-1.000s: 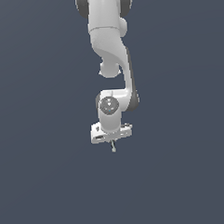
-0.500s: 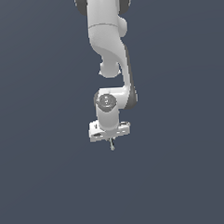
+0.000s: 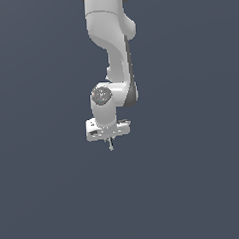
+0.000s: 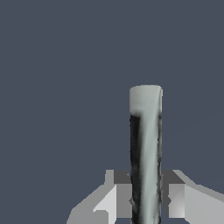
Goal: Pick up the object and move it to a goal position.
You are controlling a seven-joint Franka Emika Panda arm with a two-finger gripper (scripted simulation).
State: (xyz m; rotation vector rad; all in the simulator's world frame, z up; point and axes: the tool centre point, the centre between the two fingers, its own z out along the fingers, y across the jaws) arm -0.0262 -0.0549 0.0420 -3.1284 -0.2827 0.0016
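Note:
The object (image 3: 111, 145) is a thin light grey stick with a dark streak, hanging down from under the white hand in the exterior view. In the wrist view the object (image 4: 146, 148) stands as a grey rod clamped between both fingers (image 4: 176, 199). My gripper (image 3: 110, 141) is shut on it, the jaws pressed against its two sides. The stick's lower tip pokes out below the fingertips. The hand hangs above the dark grey ground, held off it.
The white arm (image 3: 113, 52) comes down from the top of the exterior view. A plain dark grey surface (image 3: 194, 187) fills everything around it.
The arm and the held stick have drifted slightly upward and toward the exterior view's left over the last second. The grip is unchanged.

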